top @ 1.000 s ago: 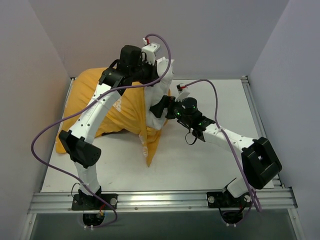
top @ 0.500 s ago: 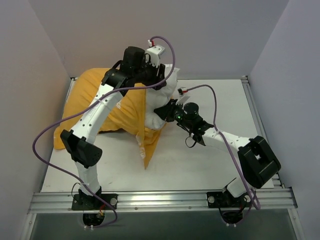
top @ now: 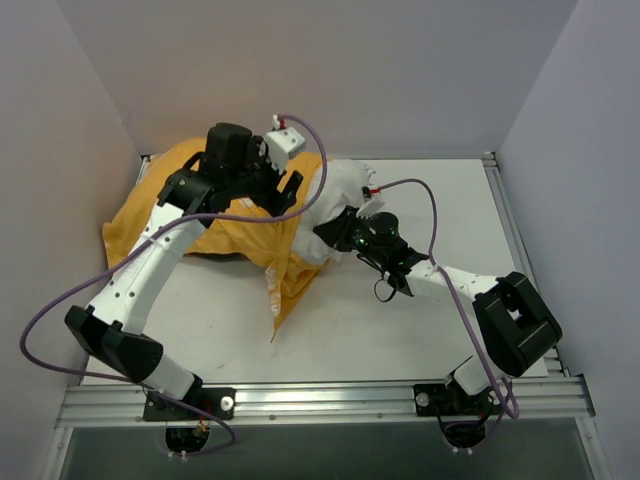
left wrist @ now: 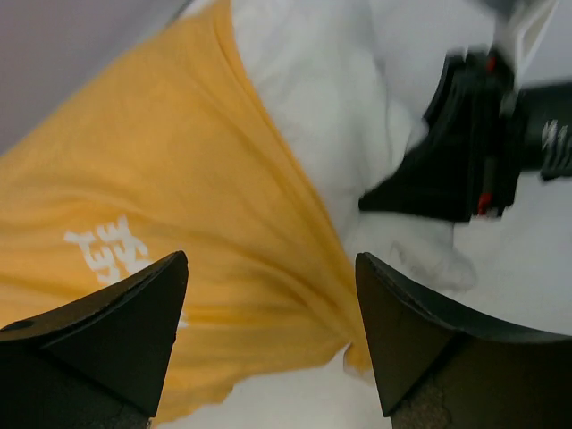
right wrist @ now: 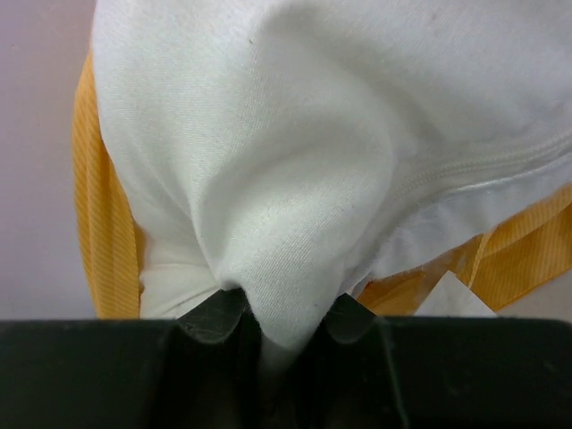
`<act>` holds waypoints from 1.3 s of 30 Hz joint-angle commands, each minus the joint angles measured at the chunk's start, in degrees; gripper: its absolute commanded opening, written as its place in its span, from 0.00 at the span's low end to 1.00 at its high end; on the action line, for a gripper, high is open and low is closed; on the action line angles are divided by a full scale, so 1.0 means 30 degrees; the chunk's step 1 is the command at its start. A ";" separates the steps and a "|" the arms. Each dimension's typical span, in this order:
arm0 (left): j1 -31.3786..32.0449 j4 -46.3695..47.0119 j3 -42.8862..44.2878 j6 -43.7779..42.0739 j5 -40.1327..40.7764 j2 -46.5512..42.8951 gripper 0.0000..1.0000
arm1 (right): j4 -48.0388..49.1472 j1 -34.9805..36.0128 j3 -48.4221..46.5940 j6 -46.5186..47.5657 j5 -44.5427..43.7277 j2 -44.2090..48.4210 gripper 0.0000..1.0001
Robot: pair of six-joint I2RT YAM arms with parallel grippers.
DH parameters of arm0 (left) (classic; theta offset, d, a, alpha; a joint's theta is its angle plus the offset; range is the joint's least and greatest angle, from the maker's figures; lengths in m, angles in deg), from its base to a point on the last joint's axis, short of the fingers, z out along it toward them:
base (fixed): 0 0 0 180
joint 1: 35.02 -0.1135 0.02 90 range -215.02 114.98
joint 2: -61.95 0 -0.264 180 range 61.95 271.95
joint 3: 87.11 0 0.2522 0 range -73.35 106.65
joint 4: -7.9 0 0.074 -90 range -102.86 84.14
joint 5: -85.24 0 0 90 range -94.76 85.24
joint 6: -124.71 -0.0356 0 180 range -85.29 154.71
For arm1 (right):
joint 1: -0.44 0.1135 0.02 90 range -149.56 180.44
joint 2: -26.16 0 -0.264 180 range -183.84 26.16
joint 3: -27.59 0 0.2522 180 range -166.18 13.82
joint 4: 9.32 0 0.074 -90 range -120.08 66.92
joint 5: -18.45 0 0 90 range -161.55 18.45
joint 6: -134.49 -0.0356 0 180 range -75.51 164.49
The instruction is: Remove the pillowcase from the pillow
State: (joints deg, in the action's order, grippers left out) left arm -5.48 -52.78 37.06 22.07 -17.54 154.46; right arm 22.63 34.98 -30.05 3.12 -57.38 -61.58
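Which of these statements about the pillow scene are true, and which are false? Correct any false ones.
1. The right hand pinches the white pillow. True.
2. The left hand is clamped on the pillowcase. False: it is open and grips nothing.
3. The pillowcase is completely off the pillow. False: it covers most of the pillow, and only one white end sticks out.
4. The pillowcase is orange-yellow. True.

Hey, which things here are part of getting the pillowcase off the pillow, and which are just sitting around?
Part of the job: pillowcase; pillow, pinched by the right gripper; left gripper, open above the pillowcase.
Just there: table; purple cable; metal rail.
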 commanded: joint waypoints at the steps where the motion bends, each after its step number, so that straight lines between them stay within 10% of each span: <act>1: 0.0492 0.0744 -0.4799 -0.2872 0.2349 -0.1941 0.83 | 0.2223 0.0028 -0.0374 -0.0508 -0.0301 0.0801 0.00; 7: 0.1432 0.1984 -0.8238 -0.3170 0.3058 -0.2653 0.90 | 0.1609 0.0203 -0.0725 -0.0509 -0.0447 0.0830 0.00; 13: 0.1345 0.2776 -0.9204 -0.2378 0.3058 -0.2185 0.72 | 0.1023 0.0262 -0.1047 -0.0538 -0.0302 0.1094 0.00; 18: 0.0849 0.2749 -0.9352 -0.2025 0.2941 -0.2212 0.02 | 0.0497 0.0058 -0.0960 -0.0567 -0.0067 0.1852 0.00; 39: -0.6589 0.8162 -1.6823 -0.8001 0.6807 -0.3160 0.02 | -0.4777 -0.7325 0.0858 -0.2238 0.6846 1.1170 0.00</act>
State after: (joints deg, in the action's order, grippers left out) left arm -17.24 -29.35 -10.26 5.19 -8.93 140.74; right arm 2.98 15.88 -24.79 -1.97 -37.77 -33.43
